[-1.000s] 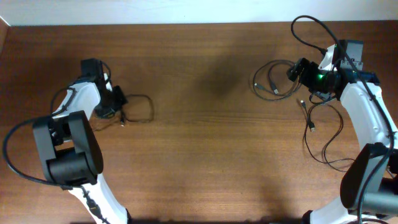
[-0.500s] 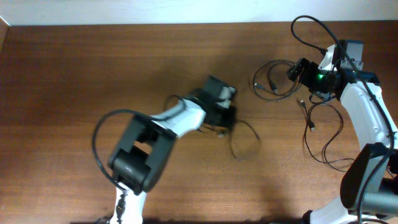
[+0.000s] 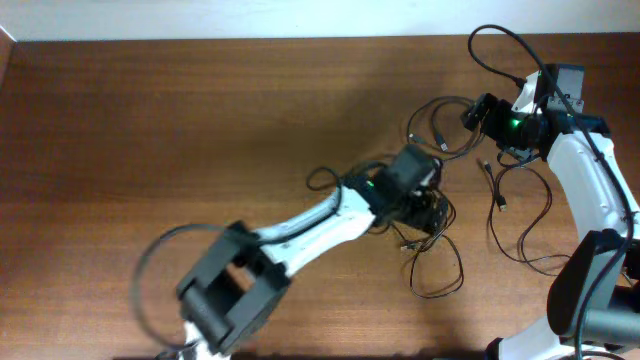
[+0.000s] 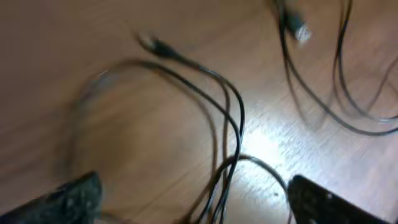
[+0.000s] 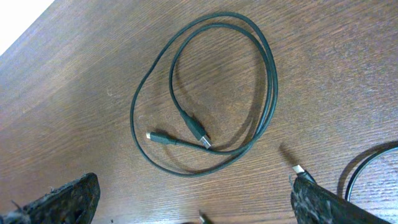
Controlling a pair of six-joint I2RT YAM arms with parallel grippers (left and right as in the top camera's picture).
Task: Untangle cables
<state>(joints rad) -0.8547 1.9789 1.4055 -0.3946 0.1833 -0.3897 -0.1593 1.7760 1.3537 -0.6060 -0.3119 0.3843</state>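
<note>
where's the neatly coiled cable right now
In the overhead view, the coiled cable lies flat at the far right of the table, just in front of the right gripper.

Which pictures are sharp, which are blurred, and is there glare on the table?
Left wrist view: motion-blurred, thin black cable loops soft-edged, a white glare patch on the brown wooden table. Right wrist view: sharp, coiled black cable and wood grain crisp. Overhead view: mostly sharp; only the white left arm smears.

Brown wooden table (glossy grain)
</note>
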